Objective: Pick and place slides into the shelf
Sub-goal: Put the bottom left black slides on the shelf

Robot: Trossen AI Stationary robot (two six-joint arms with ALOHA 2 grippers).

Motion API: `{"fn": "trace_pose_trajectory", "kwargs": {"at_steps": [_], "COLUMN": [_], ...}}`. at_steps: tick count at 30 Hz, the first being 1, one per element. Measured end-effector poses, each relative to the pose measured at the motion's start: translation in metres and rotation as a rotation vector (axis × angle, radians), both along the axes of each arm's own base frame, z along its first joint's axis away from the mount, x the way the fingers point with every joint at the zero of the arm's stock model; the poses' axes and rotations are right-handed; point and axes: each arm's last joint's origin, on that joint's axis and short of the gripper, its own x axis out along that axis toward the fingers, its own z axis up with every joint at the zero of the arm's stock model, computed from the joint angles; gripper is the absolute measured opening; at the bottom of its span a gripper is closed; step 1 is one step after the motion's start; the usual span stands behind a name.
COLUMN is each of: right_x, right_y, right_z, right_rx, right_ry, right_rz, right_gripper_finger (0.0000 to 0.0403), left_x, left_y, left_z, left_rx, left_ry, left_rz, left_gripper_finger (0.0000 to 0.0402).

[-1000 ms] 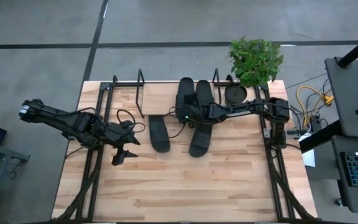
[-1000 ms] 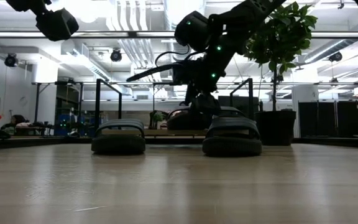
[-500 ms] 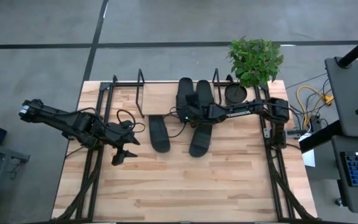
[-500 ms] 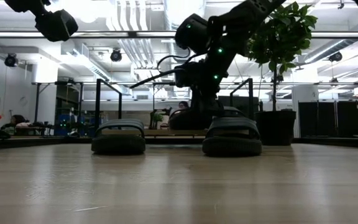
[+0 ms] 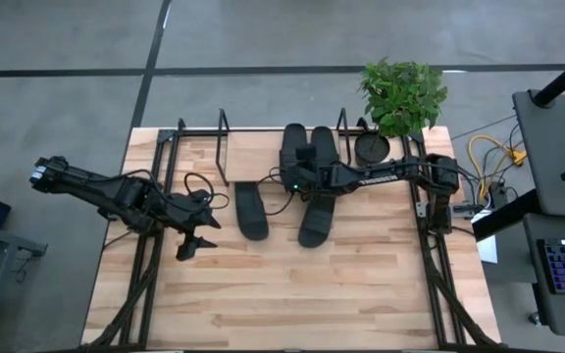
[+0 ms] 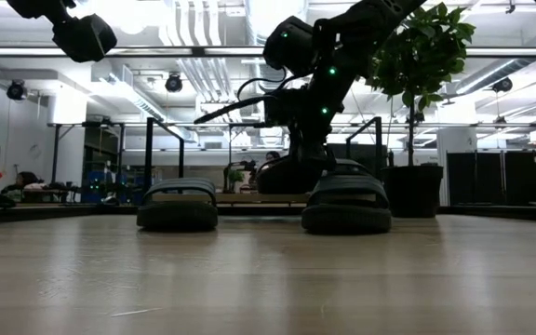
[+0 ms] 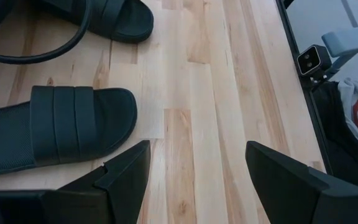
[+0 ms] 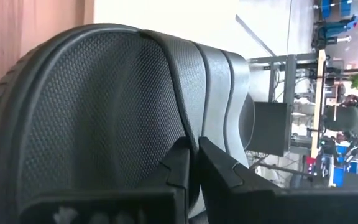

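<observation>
Slides are the work here, taken from the left: the left gripper (image 5: 192,245) hangs over bare table with fingers spread wide, idle. Next, one slide (image 5: 251,211) lies loose on the tabletop, then another (image 5: 316,218). At the shelf (image 5: 253,157) two more sit side by side — and there the right gripper (image 5: 293,181) has just snapped its fingers together, pinching the strap edge of a shelf slide (image 8: 104,118). That grip looks set for repositioning it.
</observation>
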Motion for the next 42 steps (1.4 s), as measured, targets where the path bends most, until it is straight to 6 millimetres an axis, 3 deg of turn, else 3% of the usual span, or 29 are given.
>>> {"fn": "trace_pose_trajectory", "kwargs": {"at_steps": [15,30,38,42], "right_x": [0.0,-0.001,0.004,0.004], "right_y": [0.005,0.006,0.006,0.009], "right_z": [0.002,0.003,0.03,0.051], "right_rx": [0.022,0.05,0.097,0.224], "right_ry": [-0.035,-0.052,-0.087,-0.134], "right_rz": [-0.032,-0.051,-0.12,-0.115], "right_gripper_finger": [0.0021,0.0167,0.0196,0.0198], "left_x": [0.0,0.0,0.0,0.0], "left_y": [0.0,0.0,0.0,0.0], "left_z": [0.0,0.0,0.0,0.0], "left_rx": [0.0,-0.021,-0.025,-0.025], "left_ry": [0.0,0.006,0.007,0.007], "left_rz": [0.0,0.013,0.011,0.011], "left_gripper_finger": [0.0249,0.0249,0.0249,0.0249]}}
